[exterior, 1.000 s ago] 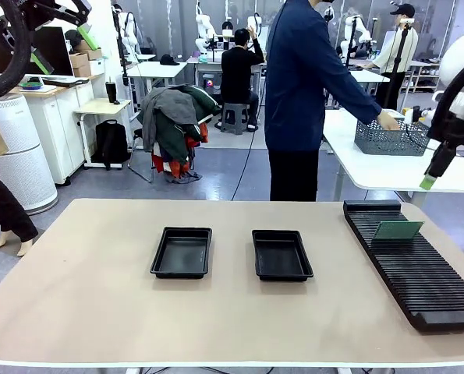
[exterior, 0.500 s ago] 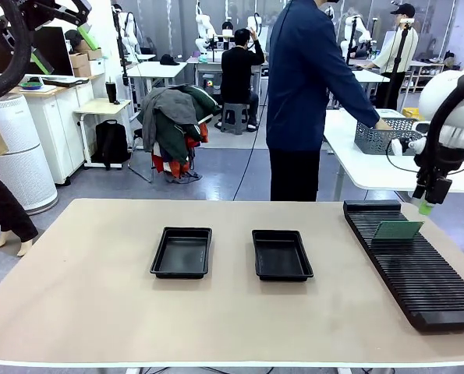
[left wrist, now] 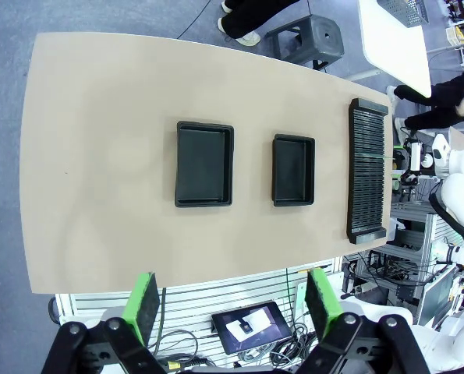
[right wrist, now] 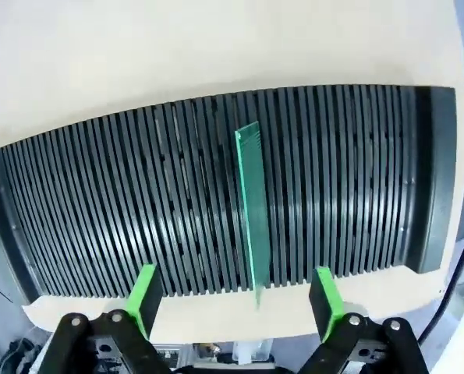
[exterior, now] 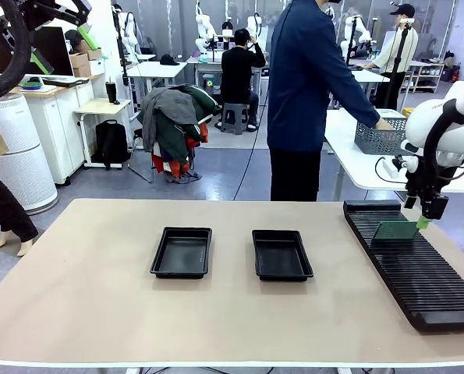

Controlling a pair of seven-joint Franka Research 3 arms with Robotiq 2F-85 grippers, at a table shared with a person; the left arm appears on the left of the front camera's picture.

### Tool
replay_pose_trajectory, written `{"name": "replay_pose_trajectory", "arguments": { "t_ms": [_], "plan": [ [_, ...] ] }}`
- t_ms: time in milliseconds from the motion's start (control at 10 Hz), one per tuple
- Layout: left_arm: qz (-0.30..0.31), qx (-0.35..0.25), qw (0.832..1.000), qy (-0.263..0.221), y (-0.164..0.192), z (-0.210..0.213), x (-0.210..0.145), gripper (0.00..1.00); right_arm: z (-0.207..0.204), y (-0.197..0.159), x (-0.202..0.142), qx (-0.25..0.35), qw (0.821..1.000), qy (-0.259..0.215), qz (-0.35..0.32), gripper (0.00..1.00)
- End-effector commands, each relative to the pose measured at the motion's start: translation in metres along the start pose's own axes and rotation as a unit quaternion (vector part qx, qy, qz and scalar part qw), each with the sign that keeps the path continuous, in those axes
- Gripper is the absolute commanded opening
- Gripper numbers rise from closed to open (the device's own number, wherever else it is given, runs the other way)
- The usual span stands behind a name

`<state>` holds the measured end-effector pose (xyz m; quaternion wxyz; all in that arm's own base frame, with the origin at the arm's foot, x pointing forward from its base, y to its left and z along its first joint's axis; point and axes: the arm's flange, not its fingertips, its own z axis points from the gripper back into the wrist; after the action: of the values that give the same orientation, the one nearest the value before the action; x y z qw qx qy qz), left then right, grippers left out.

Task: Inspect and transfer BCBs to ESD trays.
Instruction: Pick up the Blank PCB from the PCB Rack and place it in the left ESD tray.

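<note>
ESD trays (exterior: 182, 252) (exterior: 282, 254): 2 | BCBs (exterior: 395, 230): 1, seemingly slotted upright in rack (exterior: 426, 280) | left fingers (left wrist: 145, 300) released | right fingers (right wrist: 143, 292) released

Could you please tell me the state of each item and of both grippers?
BCB: standing on edge in a rack slot.
Slotted rack: holds that one board.
Left ESD tray: empty.
Right ESD tray: empty.
Left gripper: open, high above the table.
Right gripper: open, over the BCB.
</note>
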<state>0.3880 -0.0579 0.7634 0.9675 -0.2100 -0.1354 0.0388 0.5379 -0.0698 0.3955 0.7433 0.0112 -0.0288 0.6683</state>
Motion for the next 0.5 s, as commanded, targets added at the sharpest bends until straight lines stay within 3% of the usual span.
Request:
{"name": "replay_pose_trajectory", "arguments": {
  "t_ms": [0,400],
  "plan": [
    [0.002,-0.001,1.000,-0.001,0.001,0.000,0.000,1.00,-0.011,0.000,-0.003,-0.009,0.999,-0.013,0.033,1.00],
    [0.002,-0.001,1.000,-0.001,0.001,0.000,0.000,1.00,-0.023,-0.001,0.002,-0.039,0.998,-0.019,0.050,1.00]
  ]
}}
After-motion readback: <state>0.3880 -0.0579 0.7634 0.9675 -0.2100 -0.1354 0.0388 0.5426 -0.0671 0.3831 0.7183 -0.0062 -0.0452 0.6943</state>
